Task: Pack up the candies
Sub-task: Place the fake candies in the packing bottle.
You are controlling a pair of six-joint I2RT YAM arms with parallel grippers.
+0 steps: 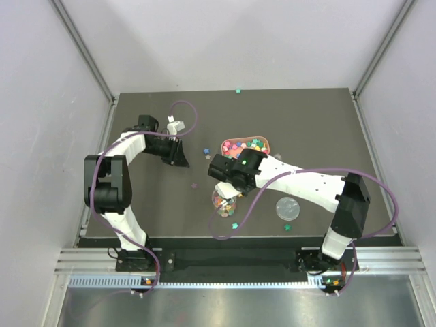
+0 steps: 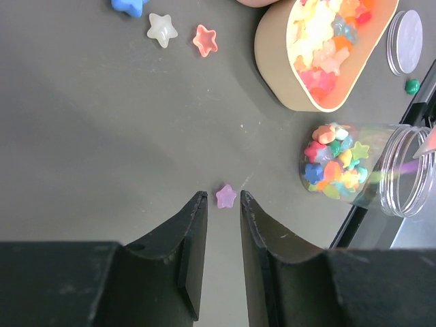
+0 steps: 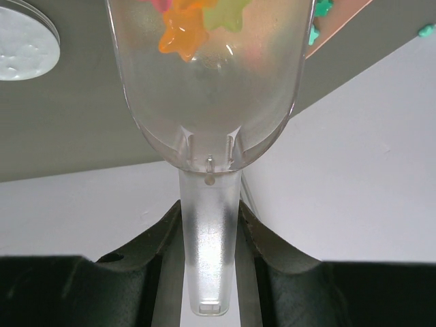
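Black fingers of the left gripper (image 2: 222,202) stand slightly apart, gripping nothing; we see a purple star (image 2: 226,196) on the table (image 2: 102,136) just at their tips, in line with the gap. The right gripper (image 3: 210,212) is clamped on the handle of a clear scoop (image 3: 211,102) carrying candies (image 3: 182,30). Farther off, more candies fill a clear jar (image 2: 371,170) and a tan tray (image 2: 272,65).

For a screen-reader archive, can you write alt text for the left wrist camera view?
The left gripper, its two black fingers slightly apart, points at a purple star candy lying on the dark table just beyond their tips. To the right are a clear jar and a tan tray, both holding coloured star candies.
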